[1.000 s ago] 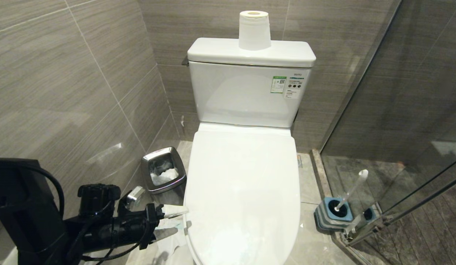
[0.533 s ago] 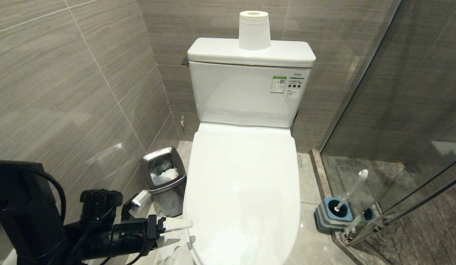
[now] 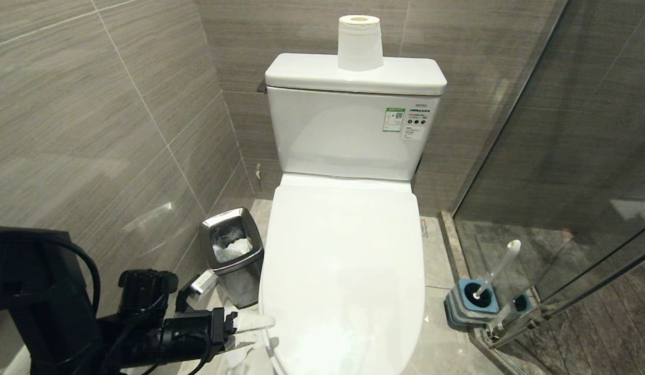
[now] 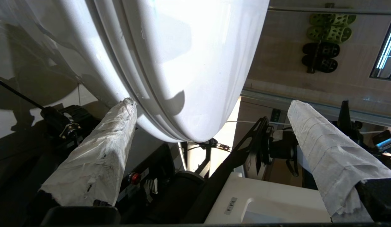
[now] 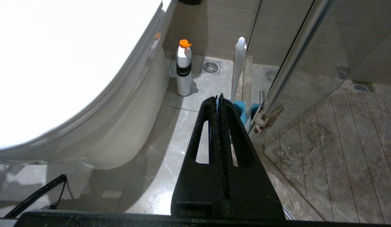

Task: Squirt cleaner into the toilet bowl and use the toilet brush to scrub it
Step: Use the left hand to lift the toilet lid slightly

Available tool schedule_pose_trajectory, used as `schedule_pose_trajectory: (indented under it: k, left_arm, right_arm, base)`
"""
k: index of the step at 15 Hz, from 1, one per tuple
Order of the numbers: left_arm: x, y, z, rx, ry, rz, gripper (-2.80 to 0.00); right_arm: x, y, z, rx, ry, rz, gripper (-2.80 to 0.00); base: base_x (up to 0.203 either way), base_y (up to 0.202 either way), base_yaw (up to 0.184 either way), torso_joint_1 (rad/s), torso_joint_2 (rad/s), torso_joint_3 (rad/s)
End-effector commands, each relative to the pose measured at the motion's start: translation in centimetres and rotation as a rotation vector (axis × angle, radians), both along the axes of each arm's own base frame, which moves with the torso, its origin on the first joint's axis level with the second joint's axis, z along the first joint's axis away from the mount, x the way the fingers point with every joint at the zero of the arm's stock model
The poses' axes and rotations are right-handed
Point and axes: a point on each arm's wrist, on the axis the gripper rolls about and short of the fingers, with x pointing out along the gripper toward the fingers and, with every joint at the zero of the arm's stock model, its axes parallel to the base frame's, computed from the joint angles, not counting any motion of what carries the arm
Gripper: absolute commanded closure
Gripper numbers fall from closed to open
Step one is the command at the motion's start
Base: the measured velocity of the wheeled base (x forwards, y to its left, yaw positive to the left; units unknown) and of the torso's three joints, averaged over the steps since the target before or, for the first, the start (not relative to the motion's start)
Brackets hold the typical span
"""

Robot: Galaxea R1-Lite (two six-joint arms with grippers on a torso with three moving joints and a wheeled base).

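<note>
At the far left of the head view, the robot's black left arm reaches in low beside a grey tiled wall [image 3: 93,104]. Its left gripper [image 3: 252,333] has two fingers [image 4: 100,151] wrapped in white paper, spread wide apart and grasping nothing. One fingertip sits right at the edge of the closed lid, at the toilet's front left side; the other stands clear on the lid's upper side, so the rim lies between them.

Just behind the gripper, a small square steel waste bin [image 3: 231,250] stands on the floor against the toilet's left side, with crumpled white paper inside.

In the middle is the toilet bowl [image 3: 343,281], glossy white, its lid down so the inside is hidden. Behind it rises the white tank [image 3: 348,130] with a green-and-white sticker, and a toilet paper roll [image 3: 359,42] stands upright on top.

To the right, on the floor by a glass shower door [image 3: 561,182], the toilet brush [image 3: 496,271] rests tilted in its blue-topped holder [image 3: 470,304], untouched.

The right gripper [image 5: 221,97] hangs low beside the toilet's right side, its black fingers pressed together and empty. Beyond it a white spray bottle [image 5: 184,72] with an orange cap stands on the floor.
</note>
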Motion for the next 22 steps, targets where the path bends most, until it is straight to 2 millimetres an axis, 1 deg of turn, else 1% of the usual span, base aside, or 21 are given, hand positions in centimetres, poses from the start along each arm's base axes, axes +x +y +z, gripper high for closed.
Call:
schedule_pose_trajectory:
  k: [1, 4, 8, 10, 16, 18, 22]
  left_arm:
    - [0.1, 0.0, -0.4, 0.003, -0.002, -0.009, -2.8]
    - [0.5, -0.1, -0.6, 0.009, -0.012, -0.013, -2.8]
    - [0.5, -0.1, -0.6, 0.008, -0.01, -0.014, -2.8]
    - [0.4, -0.4, -0.6, 0.006, -0.008, -0.027, -2.8]
    - [1.2, -1.3, -0.9, 0.009, -0.012, -0.049, -2.8]
    - [1.6, -1.3, -0.9, 0.014, -0.029, -0.053, -2.8]
    - [1.4, -1.1, -1.4, 0.049, -0.047, -0.075, -2.8]
  right_arm:
    - [0.0, 0.0, -0.1, 0.0, 0.003, 0.0, 0.0]
    - [0.0, 0.0, 0.0, 0.0, 0.002, 0.0, 0.0]
    - [0.0, 0.0, 0.0, 0.0, 0.002, 0.0, 0.0]
    - [0.0, 0.0, 0.0, 0.0, 0.002, 0.0, 0.0]
    - [0.0, 0.0, 0.0, 0.0, 0.002, 0.0, 0.0]
    - [0.0, 0.0, 0.0, 0.0, 0.002, 0.0, 0.0]
    - [0.0, 0.0, 0.0, 0.0, 0.002, 0.0, 0.0]
  base:
    - [0.0, 0.0, 0.0, 0.0, 0.0, 0.0]
    - [0.0, 0.0, 0.0, 0.0, 0.0, 0.0]
    - [0.0, 0.0, 0.0, 0.0, 0.0, 0.0]
    - [0.0, 0.0, 0.0, 0.0, 0.0, 0.0]
    - [0.0, 0.0, 0.0, 0.0, 0.0, 0.0]
    - [0.0, 0.0, 0.0, 0.0, 0.0, 0.0]
    - [0.0, 0.0, 0.0, 0.0, 0.0, 0.0]
